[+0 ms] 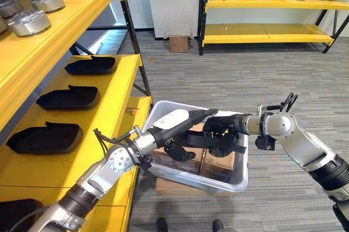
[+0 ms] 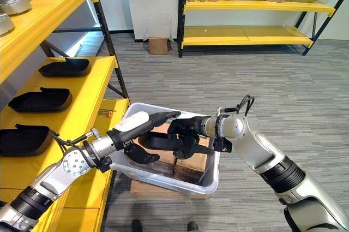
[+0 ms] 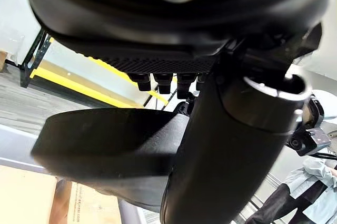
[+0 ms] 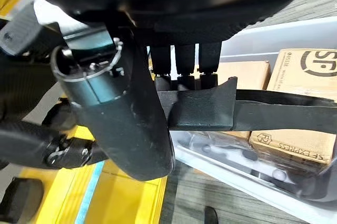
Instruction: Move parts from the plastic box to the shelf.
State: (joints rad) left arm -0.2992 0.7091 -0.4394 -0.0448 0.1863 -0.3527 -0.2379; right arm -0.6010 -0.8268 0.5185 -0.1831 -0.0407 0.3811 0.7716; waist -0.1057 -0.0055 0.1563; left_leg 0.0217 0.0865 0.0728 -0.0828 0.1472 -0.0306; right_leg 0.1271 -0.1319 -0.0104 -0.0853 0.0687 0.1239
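A clear plastic box [image 1: 163, 106] stands on the floor beside the yellow shelf [image 1: 117, 87]. Over the box, my right hand holds one long black moulded part [image 1: 193, 140] a little above the contents. My left hand [image 1: 172, 123], its thumb in a white cover, is open at the part's left end. From the right, my right hand [image 1: 226, 125] closes on the other end. In the right wrist view its fingers [image 4: 184, 71] hook over the part's edge [image 4: 210, 108]. In the left wrist view the part [image 3: 105, 145] lies between fingers and thumb [image 3: 226, 155].
Cardboard boxes [image 1: 218, 162] lie inside the plastic box, which rests on a flat carton. The shelf's middle level carries four black parts [image 1: 68, 98]; silver round parts [image 1: 30, 23] sit above. A far shelf [image 1: 267, 33] and a small carton [image 1: 178, 43] stand behind. A person [image 3: 310, 182] is nearby.
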